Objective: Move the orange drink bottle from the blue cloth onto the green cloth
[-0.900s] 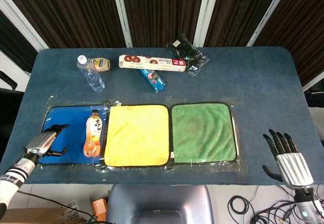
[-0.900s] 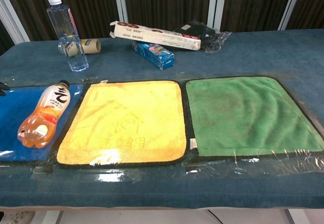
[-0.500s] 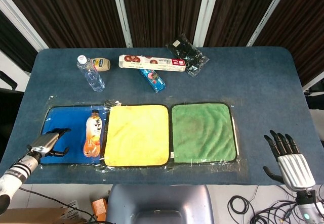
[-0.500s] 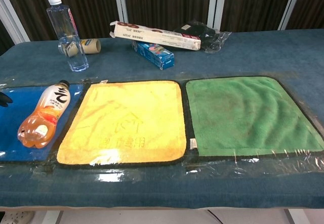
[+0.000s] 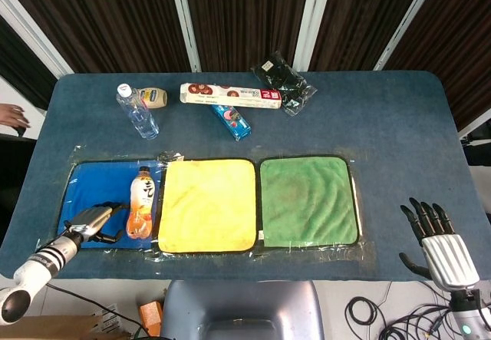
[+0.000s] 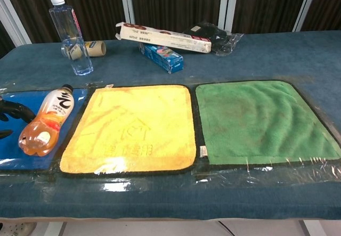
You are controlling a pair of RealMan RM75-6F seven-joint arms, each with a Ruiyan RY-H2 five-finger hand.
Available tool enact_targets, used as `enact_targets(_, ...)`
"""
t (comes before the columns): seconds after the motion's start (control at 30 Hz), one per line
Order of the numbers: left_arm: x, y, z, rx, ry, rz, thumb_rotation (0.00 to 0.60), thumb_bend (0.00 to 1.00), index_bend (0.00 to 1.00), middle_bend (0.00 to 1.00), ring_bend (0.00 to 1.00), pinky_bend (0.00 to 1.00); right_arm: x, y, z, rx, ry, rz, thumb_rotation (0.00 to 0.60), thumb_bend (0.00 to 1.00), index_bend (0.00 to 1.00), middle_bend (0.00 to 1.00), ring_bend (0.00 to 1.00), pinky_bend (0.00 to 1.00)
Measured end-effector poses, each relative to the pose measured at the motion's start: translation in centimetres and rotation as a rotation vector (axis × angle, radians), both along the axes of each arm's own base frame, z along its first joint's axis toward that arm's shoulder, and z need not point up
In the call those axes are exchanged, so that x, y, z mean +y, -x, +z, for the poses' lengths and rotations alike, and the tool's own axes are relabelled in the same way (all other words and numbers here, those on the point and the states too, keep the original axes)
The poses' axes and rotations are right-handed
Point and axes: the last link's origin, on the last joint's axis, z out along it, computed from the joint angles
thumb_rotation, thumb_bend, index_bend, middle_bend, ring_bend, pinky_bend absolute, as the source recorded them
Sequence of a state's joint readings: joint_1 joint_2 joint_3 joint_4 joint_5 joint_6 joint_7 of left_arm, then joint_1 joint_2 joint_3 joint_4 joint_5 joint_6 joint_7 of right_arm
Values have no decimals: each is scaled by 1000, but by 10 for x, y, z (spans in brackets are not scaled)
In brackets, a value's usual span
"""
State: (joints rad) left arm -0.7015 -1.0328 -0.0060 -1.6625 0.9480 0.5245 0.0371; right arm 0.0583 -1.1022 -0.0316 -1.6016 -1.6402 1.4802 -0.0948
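From above, the head view is showing both hands, while the chest view is catching only the dark fingertips (image 6: 15, 110) of the left one at its left edge. The left hand (image 5: 93, 221) is hovering low over the blue cloth (image 5: 96, 183), fingers spread and reaching toward the orange drink bottle (image 5: 140, 203) just beside them, holding nothing; whether the fingertips are touching the bottle I cannot tell. The right hand (image 5: 437, 240) is hanging over the desk's near right corner, fingers apart and empty; the chest view is missing it entirely.

The bottle is lying on its side along the blue cloth's right edge, cap pointing away from the robot, next to the yellow cloth (image 5: 207, 204). The green cloth (image 5: 308, 199) is sitting bare at the right end of the row. The chest view is giving the closer look at the bottle's label and orange base (image 6: 36, 137).

The desk (image 5: 399, 136) is wearing a dark blue cover, with clear film wrinkling around the cloths. Along the far side a clear water bottle (image 5: 138, 113) is standing, and a long snack box (image 5: 230, 95), a small blue box (image 5: 231, 121) and a black packet (image 5: 284, 81) are lying. Dark slatted panels with pale uprights are running behind the desk
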Motion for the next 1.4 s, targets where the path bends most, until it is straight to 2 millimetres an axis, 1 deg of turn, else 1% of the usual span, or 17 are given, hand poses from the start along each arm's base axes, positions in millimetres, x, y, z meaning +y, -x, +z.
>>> enact_targets(0.23, 1, -15, -10, -14, 34, -20, 415, 494, 172, 138, 78, 120, 0, 0, 1, -5, 0, 0, 600, 175, 0, 0, 0, 0)
enact_targets(0.6, 5, -36, -23, -94, 76, -23, 411, 514, 172, 138, 78, 120, 0, 0, 2, -7, 1, 1, 600, 175, 0, 0, 0, 0)
enact_targets(0.83, 18, -46, -33, -140, 64, -33, 398, 515, 141, 138, 78, 120, 0, 1, 3, -10, 2, 1, 600, 175, 0, 0, 0, 0)
enact_targets(1.2, 38, -52, -47, -199, 72, 18, 395, 517, 140, 138, 78, 120, 1, 3, 7, -19, 11, -3, 600, 175, 0, 0, 0, 0)
enact_targets(1.4, 45, -61, -54, -232, 78, 6, 395, 518, 140, 138, 78, 120, 0, 4, 8, -20, 13, -9, 600, 175, 0, 0, 0, 0)
